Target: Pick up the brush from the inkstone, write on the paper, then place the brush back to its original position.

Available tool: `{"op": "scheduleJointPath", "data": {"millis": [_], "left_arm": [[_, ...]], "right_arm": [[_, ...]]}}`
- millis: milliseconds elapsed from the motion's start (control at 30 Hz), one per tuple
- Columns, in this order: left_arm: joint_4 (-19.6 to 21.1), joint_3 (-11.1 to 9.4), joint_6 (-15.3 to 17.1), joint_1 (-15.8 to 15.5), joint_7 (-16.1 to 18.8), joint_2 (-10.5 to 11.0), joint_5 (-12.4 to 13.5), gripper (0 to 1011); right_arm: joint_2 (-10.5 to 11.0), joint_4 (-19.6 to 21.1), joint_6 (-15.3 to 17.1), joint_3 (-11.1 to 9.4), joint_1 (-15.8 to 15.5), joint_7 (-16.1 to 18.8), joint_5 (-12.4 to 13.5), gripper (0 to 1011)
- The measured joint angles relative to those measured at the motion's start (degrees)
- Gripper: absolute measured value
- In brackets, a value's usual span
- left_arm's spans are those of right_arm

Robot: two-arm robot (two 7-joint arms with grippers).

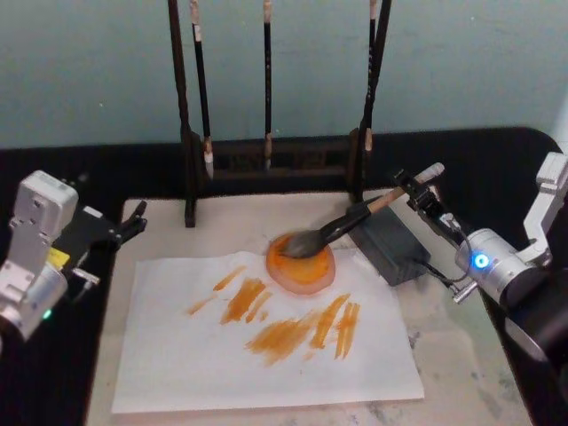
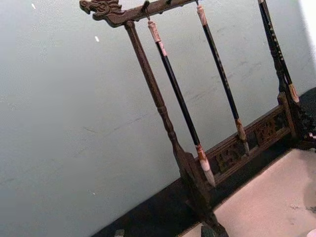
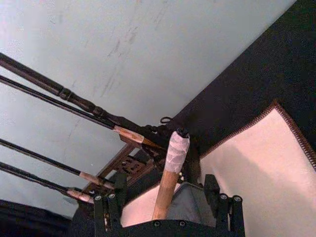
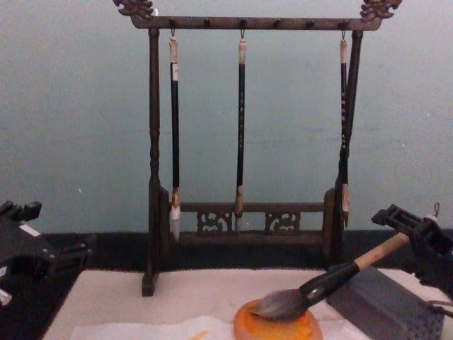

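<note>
A large calligraphy brush [image 1: 337, 232] with a bushy grey head, black lower shaft and light wooden handle lies aslant near the middle of the black bench [image 1: 497, 155]. Its bristles rest on the small round glossy orange inkstone [image 1: 302, 273] and its handle is propped on the grey perforated rectangular block [image 1: 397, 250] just to the right. The right gripper [image 1: 415, 191] reaches in from the bench's right edge, its jaws apart on either side of the white-wrapped handle end without gripping it. The thin off-white paper [image 1: 266, 368], spread toward the front edge and touching the inkstone at its far side, carries several orange strokes. The left gripper [image 1: 115, 245] sits idle at the left edge, jaws apart. A dark wooden rack [image 1: 266, 164] holding three thin brushes stands along the back edge.

Despite the strokes on the sheet, with the brush lying on its dish, the task appears to be at its first step, the pick-up. The next move seems to call for bringing the right gripper further onto the handle and closing it there, without a knock, since the loosely propped brush could roll off the block
</note>
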State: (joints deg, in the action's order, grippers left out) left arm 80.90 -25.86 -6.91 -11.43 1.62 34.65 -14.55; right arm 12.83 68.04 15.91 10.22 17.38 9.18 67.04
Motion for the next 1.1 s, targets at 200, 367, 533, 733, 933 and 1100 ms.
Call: {"op": "scheduleJointPath", "data": {"millis": [200,367,533,733,933,1100], "left_arm": [[0.0,0.0,0.0,0.0,0.0,0.0,0.0,1001],[0.0,0.0,0.0,0.0,0.0,0.0,0.0,1001],[0.0,0.0,0.0,0.0,0.0,0.0,0.0,1001],[0.0,0.0,0.0,0.0,0.0,0.0,0.0,1001],[0.0,0.0,0.0,0.0,0.0,0.0,0.0,1001],[0.0,0.0,0.0,0.0,0.0,0.0,0.0,1001]], "right_arm": [[-0.3,-2.4,-0.7,0.8,1.5,0.4,0.8,1000],[-0.3,-4.4,-1.4,1.5,2.9,1.3,1.4,1000],[-0.2,-4.9,-1.9,2.1,3.4,1.6,1.8,1000],[0.3,-5.1,-2.7,3.1,3.6,1.8,2.0,1000],[0.3,-5.1,-2.7,3.0,3.6,1.8,2.0,1000],[0.2,-5.1,-2.6,2.9,3.6,1.8,2.0,1000]]}}
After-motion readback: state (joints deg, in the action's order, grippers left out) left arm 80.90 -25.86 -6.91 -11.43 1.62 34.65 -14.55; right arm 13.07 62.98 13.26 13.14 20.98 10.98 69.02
